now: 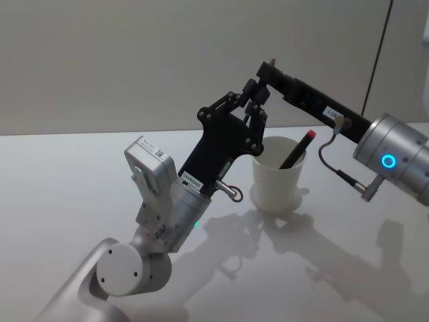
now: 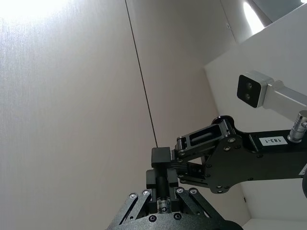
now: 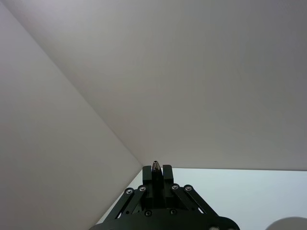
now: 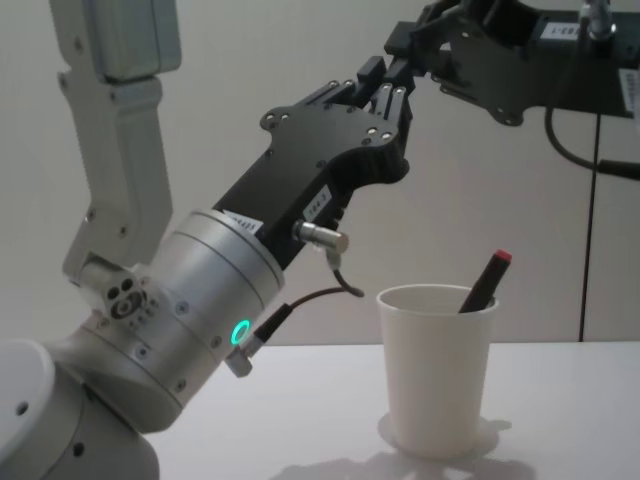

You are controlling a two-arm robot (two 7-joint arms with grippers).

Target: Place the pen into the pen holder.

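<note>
The left gripper (image 1: 253,96) is nearest, raised off the table (image 1: 67,181) with its fingers drawn together on a dark pen. Just below it and a little to its right stands the pen holder (image 1: 277,183), upright on the table. Another pen (image 1: 297,149) is already inside, leaning on the rim with its red end sticking out. Beyond, the right gripper (image 1: 269,68) hangs high, closed on the same pen, nearly tip to tip with the left. The held pen is being handed from left to right and is still to be placed in the holder

Black left gripper (image 1: 255,90) and black right gripper (image 1: 268,67) crowd air above white paper cup (image 1: 278,181); white tabletop (image 1: 80,181) around cup open.
</note>
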